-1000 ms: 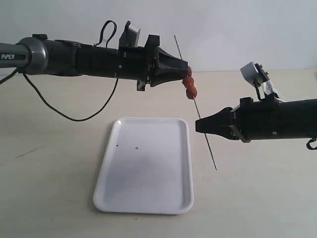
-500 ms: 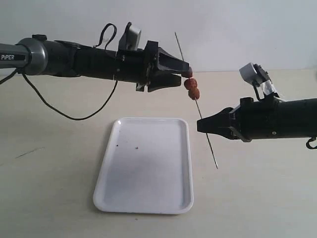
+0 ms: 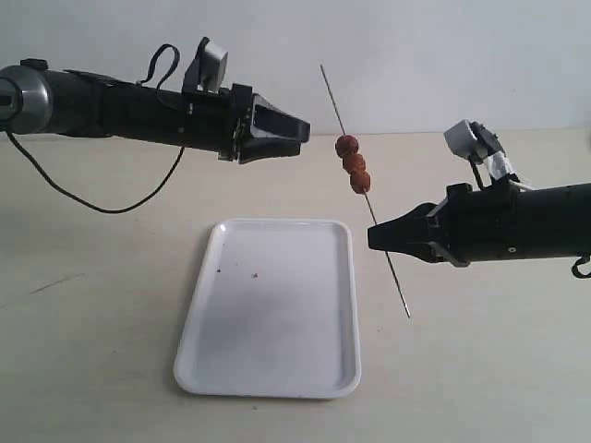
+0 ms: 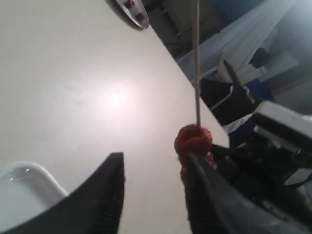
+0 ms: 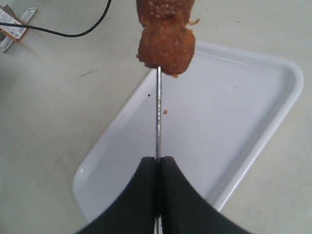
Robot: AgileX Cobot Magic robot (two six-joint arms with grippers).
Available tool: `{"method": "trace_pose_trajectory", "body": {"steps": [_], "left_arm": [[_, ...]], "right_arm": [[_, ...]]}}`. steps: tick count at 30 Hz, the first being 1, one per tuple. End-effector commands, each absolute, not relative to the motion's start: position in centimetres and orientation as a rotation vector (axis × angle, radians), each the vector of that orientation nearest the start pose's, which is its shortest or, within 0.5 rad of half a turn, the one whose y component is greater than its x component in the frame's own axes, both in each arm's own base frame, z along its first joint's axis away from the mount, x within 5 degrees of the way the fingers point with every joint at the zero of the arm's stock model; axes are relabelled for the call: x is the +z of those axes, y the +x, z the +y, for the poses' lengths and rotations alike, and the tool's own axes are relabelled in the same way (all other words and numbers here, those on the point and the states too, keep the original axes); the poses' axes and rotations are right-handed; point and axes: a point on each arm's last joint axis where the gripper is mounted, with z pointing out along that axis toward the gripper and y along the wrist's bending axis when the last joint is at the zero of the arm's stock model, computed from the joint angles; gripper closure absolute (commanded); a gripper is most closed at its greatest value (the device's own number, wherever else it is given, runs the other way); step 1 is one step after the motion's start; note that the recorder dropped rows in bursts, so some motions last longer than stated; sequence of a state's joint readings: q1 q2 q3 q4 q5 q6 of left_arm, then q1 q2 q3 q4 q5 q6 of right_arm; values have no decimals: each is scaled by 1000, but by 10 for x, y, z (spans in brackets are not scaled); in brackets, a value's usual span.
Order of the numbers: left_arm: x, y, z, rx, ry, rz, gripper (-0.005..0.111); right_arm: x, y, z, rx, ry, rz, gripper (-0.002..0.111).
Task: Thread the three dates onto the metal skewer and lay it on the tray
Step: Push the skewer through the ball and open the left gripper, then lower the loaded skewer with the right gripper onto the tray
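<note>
Three reddish-brown dates sit stacked on the thin metal skewer, which slants in the air above the tray's right edge. My right gripper is shut on the skewer below the dates; its wrist view shows the rod clamped at the gripper with a date above it. My left gripper stands open, off to the left of the dates and apart from them; in its wrist view the dates on the skewer are beyond the right finger's tip. The white tray lies below.
A black cable trails over the tabletop behind the left arm. In the left wrist view a small dish with red pieces rests at the table's far edge. A few crumbs dot the tray.
My left gripper has opened and pulled back to the left, away from the dates. The skewer with the three dates stays held by the right gripper, almost unmoved.
</note>
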State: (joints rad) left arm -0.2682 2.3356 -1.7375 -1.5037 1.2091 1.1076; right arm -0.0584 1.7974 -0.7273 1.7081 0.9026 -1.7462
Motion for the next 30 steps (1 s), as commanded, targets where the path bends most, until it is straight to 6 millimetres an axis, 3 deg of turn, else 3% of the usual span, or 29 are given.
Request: {"method": "trace_pose_trajectory", "body": {"steps": [1, 3, 10, 15, 18, 20, 24, 28, 30], "left_arm": [[170, 431, -207, -1564, 821, 2088, 93], [168, 428, -205, -1557, 834, 2084, 106], [193, 410, -184, -1419, 984, 1899, 107], [218, 378, -172, -1366, 969, 1718, 107], [230, 354, -166, -1282, 1068, 1633, 107], [233, 347, -161, -1141, 1049, 1669, 107], [245, 343, -149, -911, 955, 1738, 107], [266, 331, -143, -822, 940, 1716, 107], [277, 320, -140, -797, 955, 1685, 107]], "right_arm": [[153, 303, 52, 1031, -336, 2190, 108], [153, 302, 52, 1033, -333, 2193, 108], [151, 300, 56, 1051, -335, 2238, 108], [140, 297, 82, 949, -279, 2388, 108], [133, 295, 98, 847, -205, 2469, 108], [133, 295, 107, 824, -119, 2482, 108], [138, 296, 126, 841, -124, 2481, 108], [146, 298, 146, 899, -43, 2486, 108], [148, 299, 158, 827, 57, 2504, 108]]}}
